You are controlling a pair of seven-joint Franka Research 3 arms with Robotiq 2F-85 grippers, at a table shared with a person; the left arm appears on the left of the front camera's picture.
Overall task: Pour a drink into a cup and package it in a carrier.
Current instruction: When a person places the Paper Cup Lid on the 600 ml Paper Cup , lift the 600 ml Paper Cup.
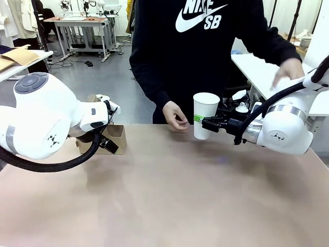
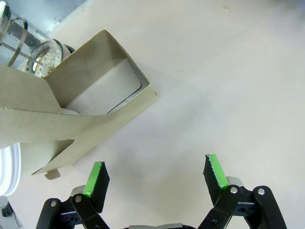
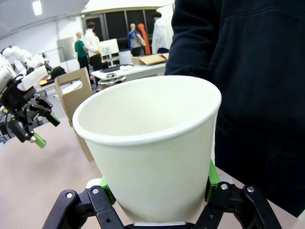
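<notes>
**Item: cup** (image 1: pixel 206 110). Tall, plain white paper, slightly tapered, with a rolled rim. The mouth is open and carries no lid. It is upright and held off the table, clamped low on its wall between the jaws of the right gripper (image 1: pixel 202 122). One green pad presses on each side. In the right wrist view the cup (image 3: pixel 152 143) rises straight out of the jaws. Its inner wall is clean white.

**Item: carrier** (image 2: pixel 95 95). Brown cardboard, standing on the table ahead of the left gripper (image 2: pixel 156 171) and off to one side of its jaws. It does not touch them. These jaws stand wide apart with bare table between the pads.

**Hidden or unclear.**
- The cup's floor lies below the line of sight, so its contents cannot be told.
- The cup's base is cut off by the right gripper's fingers.
- In the front view the left arm covers most of the carrier.
- A glass jug (image 2: pixel 24 40) with steel bands shows behind the carrier, cropped at the corner.
- A white round edge (image 2: pixel 7 171) is cut by the frame, and what it is cannot be told.

**Surface and room.**
- The table (image 1: pixel 180 195) is a matt pinkish-beige top.
- A person in a dark hooded top stands at the far side, one hand (image 1: pixel 176 117) just beside the cup.
- Beyond are a grey floor, white work tables and people farther off.
</notes>
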